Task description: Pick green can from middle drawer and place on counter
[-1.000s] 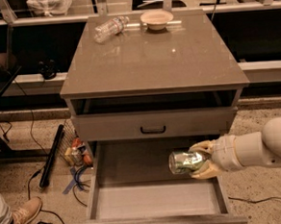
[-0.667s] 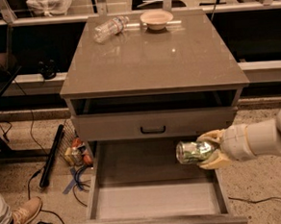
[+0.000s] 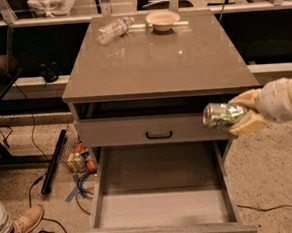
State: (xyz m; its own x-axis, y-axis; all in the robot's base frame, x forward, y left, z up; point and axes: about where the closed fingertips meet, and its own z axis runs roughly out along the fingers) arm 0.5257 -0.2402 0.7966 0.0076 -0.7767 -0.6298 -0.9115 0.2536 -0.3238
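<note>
Single view: camera high in front of cabinet [image 3: 112, 132], pitched down toward 12 o'clock, mid-range. Upper frame: tabletop [image 3: 157, 62]; 6 o'clock: open middle drawer [image 3: 165, 207]. At 3 o'clock: tool [image 3: 234, 116] clamped on green can [image 3: 222, 115].

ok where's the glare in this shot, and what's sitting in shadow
Camera view: a small bright glare spot on the glossy counter, right of centre; the green can glints in the claw, just below the counter's front right corner; the gap under the counter lies in deep shadow.

Tool [image 3: 239, 115] mid-air frame R, gripping green can [image 3: 222, 115] (horiz.)
</note>
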